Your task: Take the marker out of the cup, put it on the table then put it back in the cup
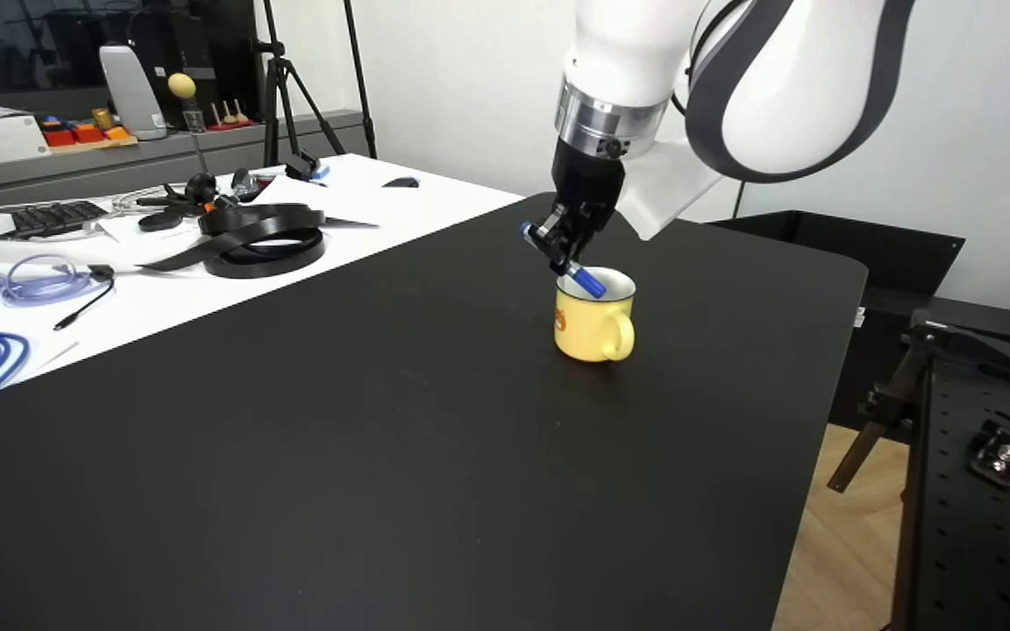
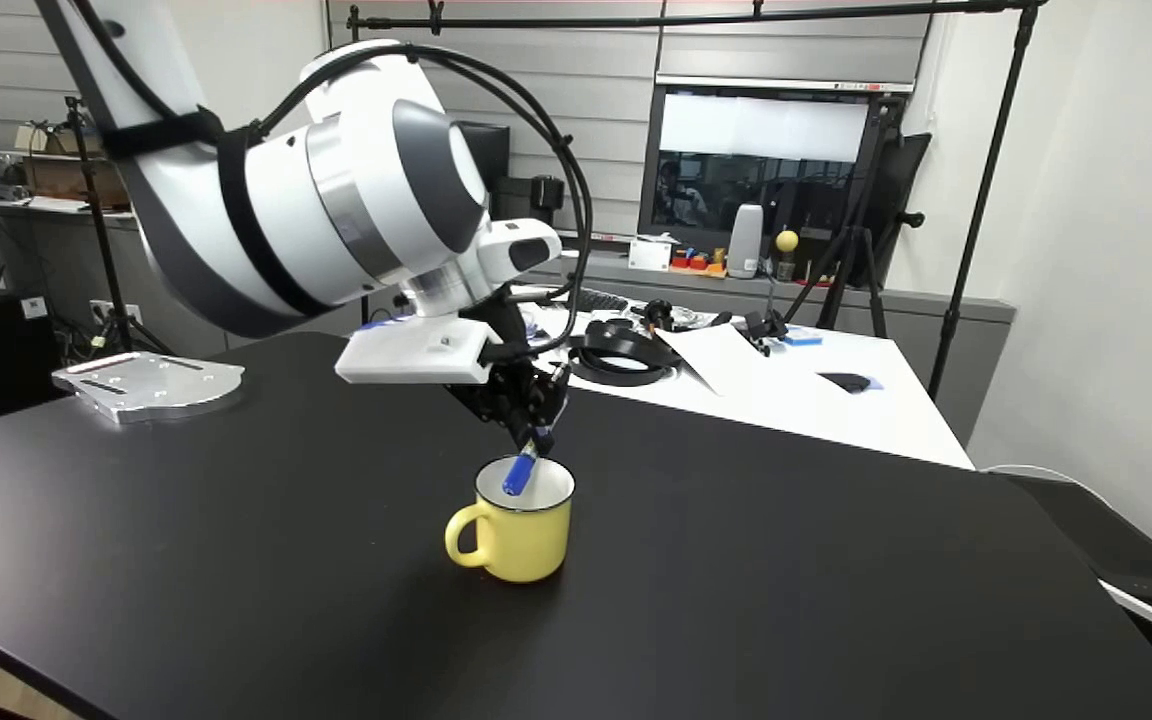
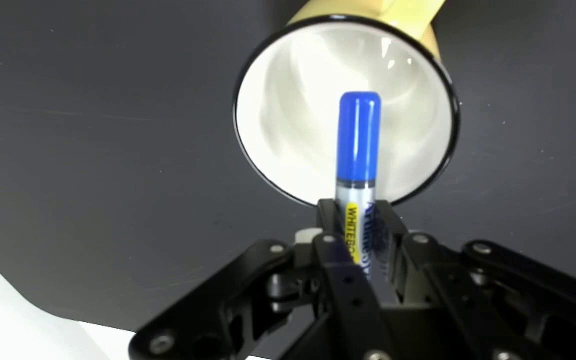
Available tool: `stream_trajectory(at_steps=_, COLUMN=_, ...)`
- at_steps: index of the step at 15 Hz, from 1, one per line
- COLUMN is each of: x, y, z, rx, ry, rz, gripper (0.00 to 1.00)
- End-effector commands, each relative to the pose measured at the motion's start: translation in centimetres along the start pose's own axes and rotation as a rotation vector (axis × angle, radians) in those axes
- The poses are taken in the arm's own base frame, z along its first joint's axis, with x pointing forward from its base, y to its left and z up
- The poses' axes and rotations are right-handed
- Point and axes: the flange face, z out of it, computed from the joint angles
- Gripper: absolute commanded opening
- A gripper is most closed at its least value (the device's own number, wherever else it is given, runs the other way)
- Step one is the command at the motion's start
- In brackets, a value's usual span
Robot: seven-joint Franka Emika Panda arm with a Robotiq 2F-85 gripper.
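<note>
The black end effector pinches a slim blue-capped marker at the mouth of a squat yellow mug. The mug stands on the matte black bench, handle left in an exterior view.

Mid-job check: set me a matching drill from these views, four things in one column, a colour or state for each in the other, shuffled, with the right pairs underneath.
Things
1. marker
2. cup
3. hand
4. table

Colours and states
A. yellow outside, white inside
B. black, with the cup standing on it
C. slanted, its lower end blue
D. shut on the marker

Right pairs: 1-C, 2-A, 3-D, 4-B
</note>
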Motion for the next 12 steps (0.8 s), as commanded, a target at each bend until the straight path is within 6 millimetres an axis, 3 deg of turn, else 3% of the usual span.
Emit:
stream_trajectory(at_steps=1, x=-1.4, y=0.1, z=-0.4, rx=-0.017, ry=0.008, rz=0.028, gripper=0.05)
stream_trajectory(at_steps=2, x=-1.8, y=0.1, z=-0.4, rx=-0.022, ry=0.001, rz=0.021, gripper=0.05)
stream_trajectory(at_steps=3, x=-2.2, y=0.1, z=-0.4, rx=-0.027, ry=-0.012, rz=0.011, gripper=0.46)
stream_trajectory(at_steps=4, x=-2.6, y=0.2, z=-0.3, rx=-0.035, ry=-0.025, rz=0.009, gripper=0.47)
stream_trajectory(at_steps=10, x=-4.7, y=0.1, z=-0.8, rx=0.023, ry=-0.108, rz=-0.025, gripper=0.88)
stream_trajectory(at_steps=12, x=-5.0, y=0.0, z=-1.9, rx=0.062, ry=-0.144, rz=-0.069, gripper=0.98)
